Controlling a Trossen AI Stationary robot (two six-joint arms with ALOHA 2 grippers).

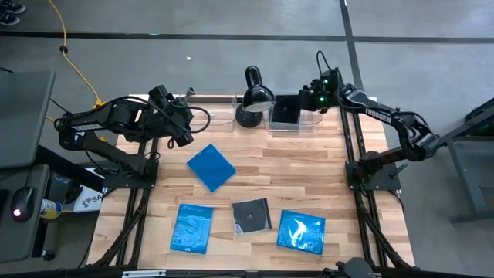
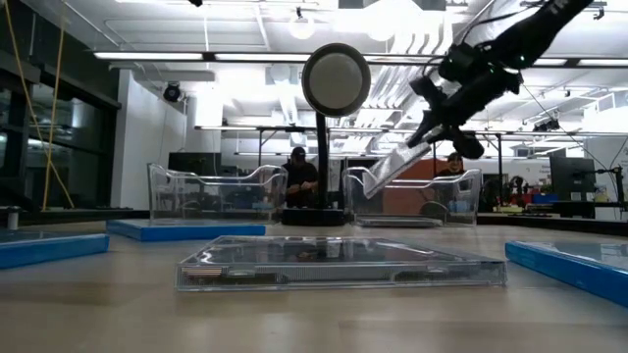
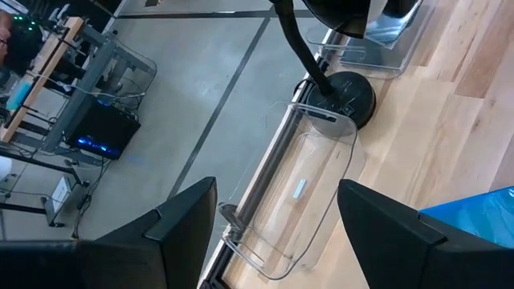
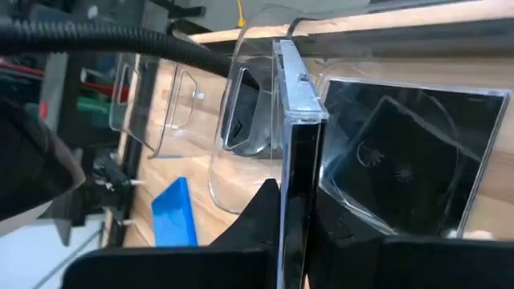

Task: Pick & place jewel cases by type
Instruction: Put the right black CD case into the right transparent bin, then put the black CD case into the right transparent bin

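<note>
- Nearest the low camera, a dark case (image 2: 339,263) lies flat on the surface (image 1: 324,154).
- Left end effector (image 3: 277,233) hangs spread and empty above the empty left bin (image 3: 301,193).
- Three blue cases (image 1: 211,167) wait, I judge.
- Right end effector (image 4: 291,210) pinches a dark case (image 4: 295,144) over the right bin (image 1: 292,114), where one dark case (image 4: 401,152) already lies.

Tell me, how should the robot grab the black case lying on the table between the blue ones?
The black case lies flat on the table, so probably from the side, fingers pinching one edge across the case's thickness. The open left gripper hovers farther away; the right gripper holds another black case on edge.
</note>
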